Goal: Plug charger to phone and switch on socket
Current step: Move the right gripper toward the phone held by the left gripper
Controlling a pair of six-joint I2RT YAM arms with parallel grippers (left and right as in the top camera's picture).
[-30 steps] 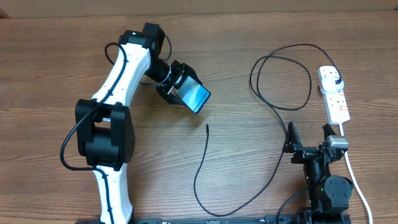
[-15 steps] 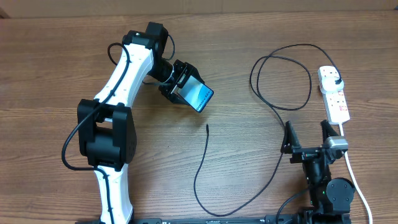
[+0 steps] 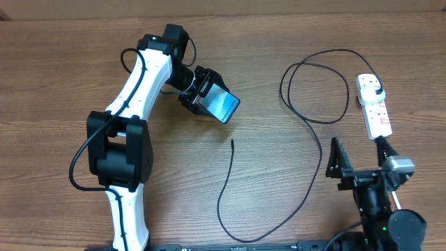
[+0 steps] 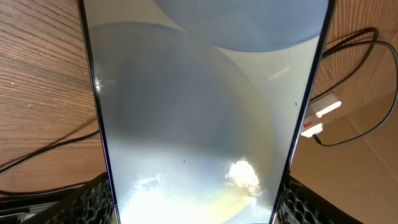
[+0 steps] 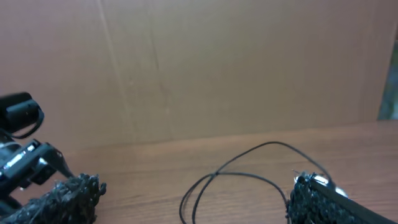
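Left jaws: gripping the phone (image 3: 224,107), left of centre.
Charger (image 3: 233,150): slack on the desk (image 3: 56,84), tip free near the phone, plug in the socket (image 3: 374,106).
Socket: far right.
Right jaws: wide, empty, near the socket.

Phone (image 4: 199,112) fills view btwn pads (image 4: 93,202); cable (image 4: 351,40) + socket (image 4: 322,111) at right.

One phone (image 3: 223,107), one charger (image 3: 231,150) — and one socket (image 3: 374,108).
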